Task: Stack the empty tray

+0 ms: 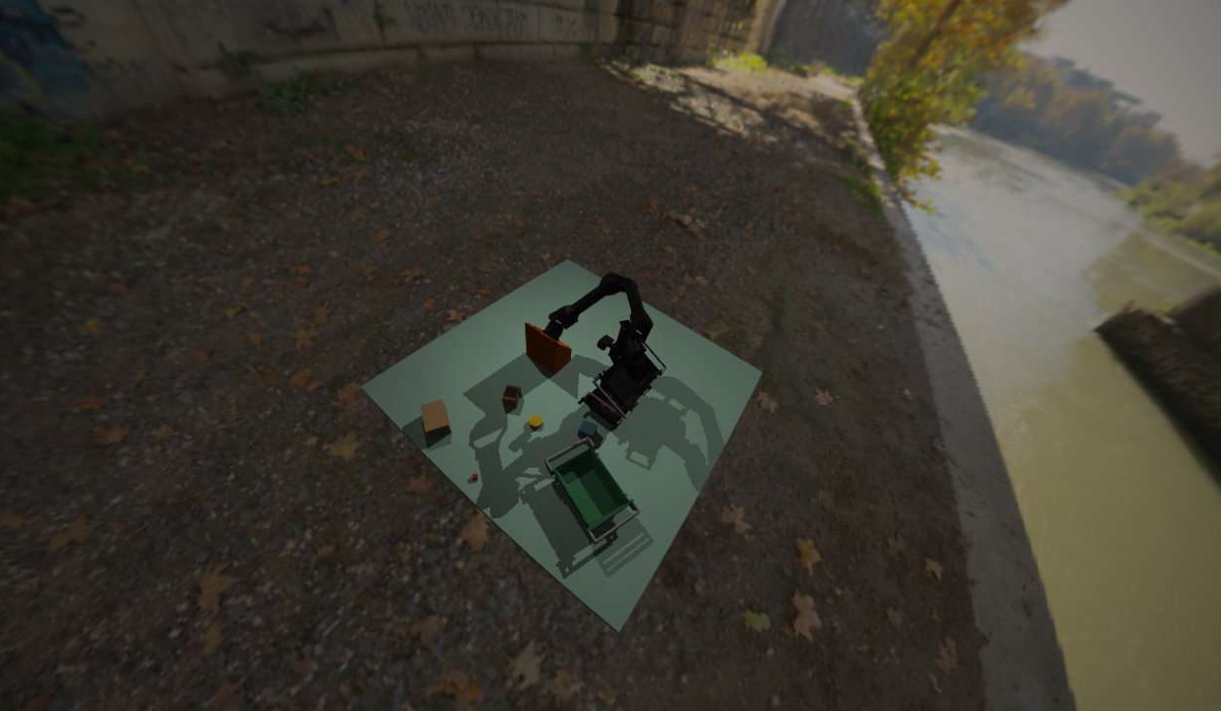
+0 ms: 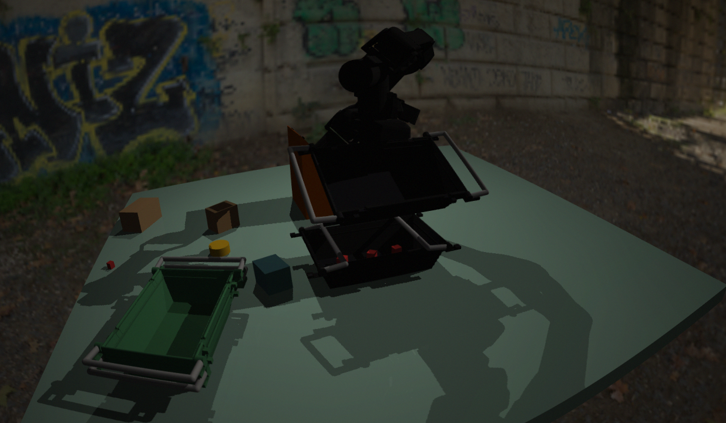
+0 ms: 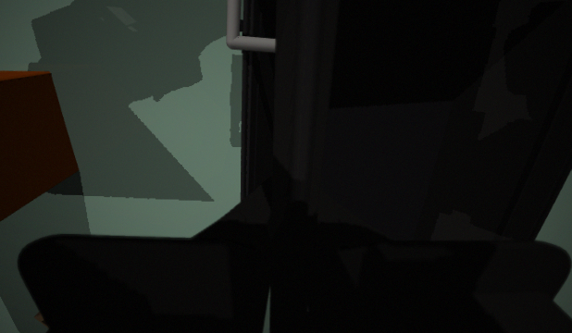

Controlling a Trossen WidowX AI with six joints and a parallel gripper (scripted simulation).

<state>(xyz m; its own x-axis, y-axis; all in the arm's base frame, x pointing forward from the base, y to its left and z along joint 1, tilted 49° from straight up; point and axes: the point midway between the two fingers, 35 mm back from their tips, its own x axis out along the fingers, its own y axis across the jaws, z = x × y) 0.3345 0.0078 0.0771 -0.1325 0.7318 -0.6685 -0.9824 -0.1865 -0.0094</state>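
Observation:
The loaded black tray (image 2: 381, 273) stands on the table, seen below the held tray. Its two grey bars (image 2: 332, 242) (image 2: 417, 236) lie inward across its top. Red blocks (image 2: 372, 253) (image 2: 396, 247) show inside. My gripper (image 3: 286, 187) (image 2: 375, 141) is shut on a long side wall of the empty black tray (image 2: 402, 206) (image 3: 383, 153), whose bars stand out beyond its ends. This tray hangs above the loaded one, tilted, with its open top turned partly to the exterior view. The fingertips are very dark, and I cannot tell whether the trays touch.
A green tray (image 1: 593, 488) (image 2: 160, 315) stands in front. A teal block (image 2: 272, 273), a yellow disc (image 2: 218, 248), a brown open box (image 2: 222, 216), a tan block (image 2: 140, 214) and a small red cube (image 2: 110, 264) lie on the left. An orange wedge (image 1: 546, 348) (image 3: 27, 143) stands behind.

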